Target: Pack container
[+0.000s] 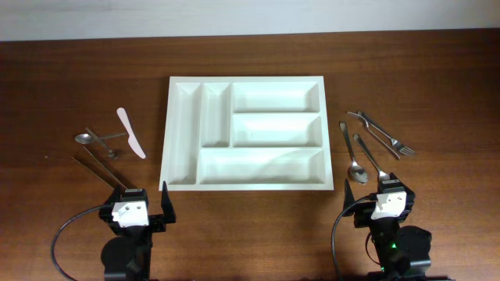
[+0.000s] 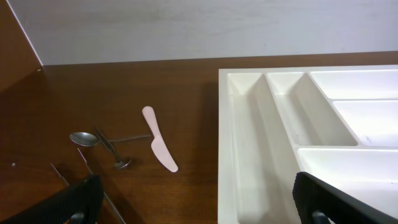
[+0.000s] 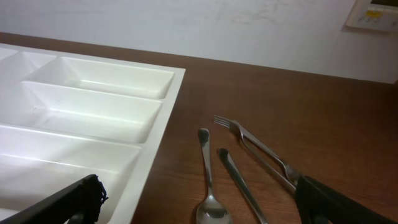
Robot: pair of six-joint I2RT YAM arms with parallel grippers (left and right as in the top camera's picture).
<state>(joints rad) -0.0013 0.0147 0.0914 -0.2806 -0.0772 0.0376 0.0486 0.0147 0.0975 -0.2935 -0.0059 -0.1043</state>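
The container (image 1: 262, 165) is a white tray with five empty compartments, lying in the middle of the table; it shows too as the container (image 2: 249, 137) and the container (image 3: 93, 112). My left gripper (image 1: 134, 204) stands open near its front left corner, nothing between the fingers. In the left wrist view the left gripper (image 2: 199, 208) straddles the tray's left rim. My right gripper (image 1: 380, 195) is open off the front right corner. The right gripper (image 3: 199, 208) has a steel spoon (image 3: 208, 186) lying just ahead of it.
Left of the tray lie a pale plastic knife (image 1: 131, 133), two small spoons (image 1: 84, 138) and thin sticks (image 1: 98, 168). On the right lie two spoons (image 1: 351, 156) and forks (image 1: 383, 134). The wall runs along the table's far edge.
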